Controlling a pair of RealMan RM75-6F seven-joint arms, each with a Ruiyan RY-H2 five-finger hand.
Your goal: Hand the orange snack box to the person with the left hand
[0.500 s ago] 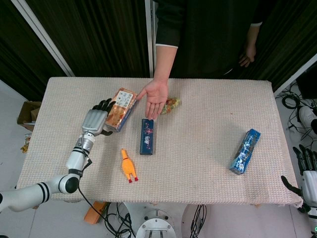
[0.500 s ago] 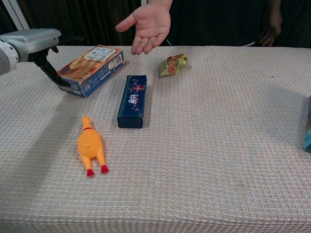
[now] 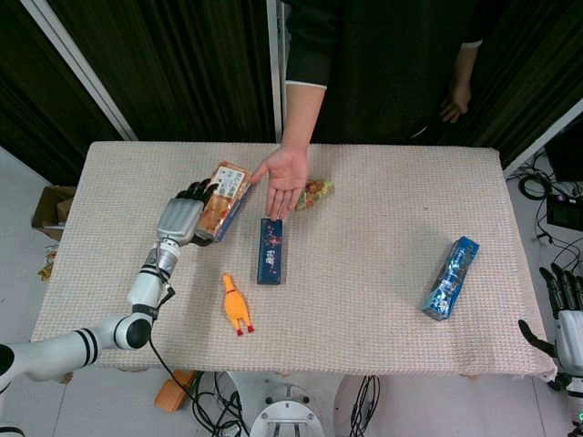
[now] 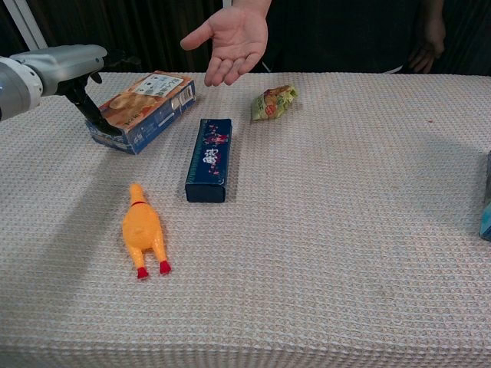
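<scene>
Orange snack box (image 3: 221, 200): lies flat on the woven table cover (image 3: 383, 273), its left long side at the fingertips of the left hand (image 3: 180, 218); not lifted.
Left hand: fingers spread and reaching over the box's left long side; in the chest view one dark finger (image 4: 98, 117) comes down to the box's near corner. Nothing is grasped; whether it truly touches the box I cannot tell.
Person's hand (image 3: 285, 179): palm up and open, just beyond the box's far end, waiting to receive.
Other items: dark blue box (image 3: 271, 249) and yellow rubber chicken (image 3: 236, 305) lie to the thumb side of the left hand; small snack packet (image 3: 313, 192) sits past the person's fingers; blue packet (image 3: 451, 278) is well apart.
Right hand (image 3: 567, 320): at the table's edge, fingers apart, holding nothing.
Progress: approach about complete; grasp, lift and transfer to the open palm remain.
</scene>
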